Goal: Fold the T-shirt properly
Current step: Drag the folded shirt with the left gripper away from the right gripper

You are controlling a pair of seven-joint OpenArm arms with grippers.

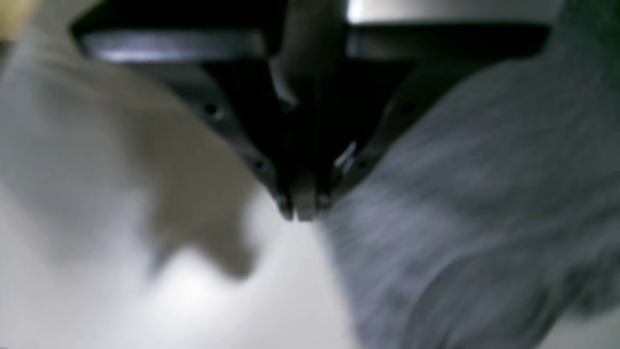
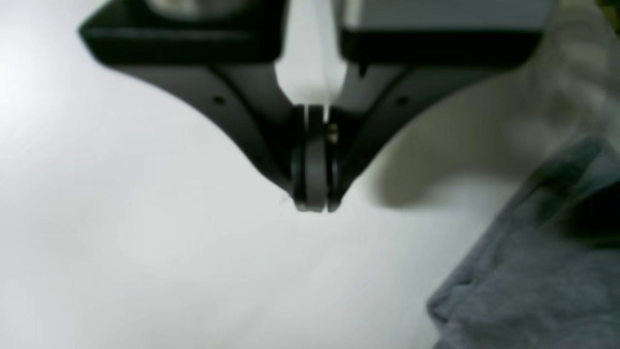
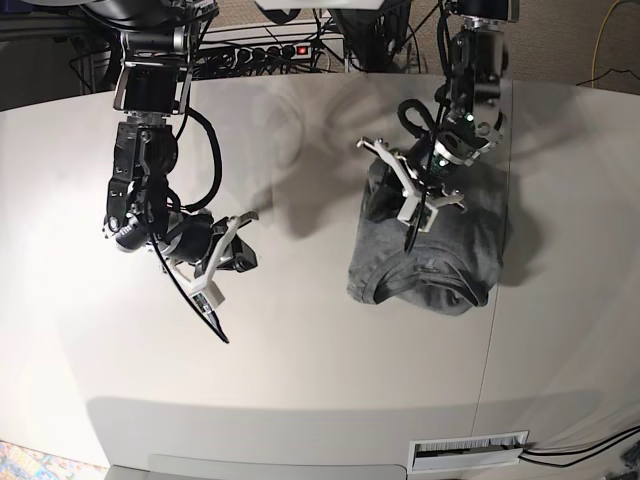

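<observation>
Your T-shirt (image 3: 430, 245) lies on the white table (image 3: 300, 380) at about three o'clock from the table's middle in the base view, already gathered into a compact, roughly rectangular bundle with the ribbed neck showing at its six o'clock edge, so I judge the fold to be well along rather than just begun. Your left gripper (image 3: 412, 215) hangs over the bundle's ten o'clock corner. In the left wrist view its jaws look drawn together at the tips, right at the border where grey cloth meets bare table, but the picture is too blurred to tell whether any fabric is pinched, so treat that as unknown. That position suits tidying or pressing an edge, since the corner there sits higher and more rumpled than the rest. Your right gripper (image 2: 315, 206) is well apart from the shirt, out at nine o'clock over bare table, its fingers pressed fully together with nothing between them. Only a corner of the shirt shows at four o'clock in the right wrist view. Parked there, it probably keeps clear of the left arm's work and casts no shadow on the cloth.
</observation>
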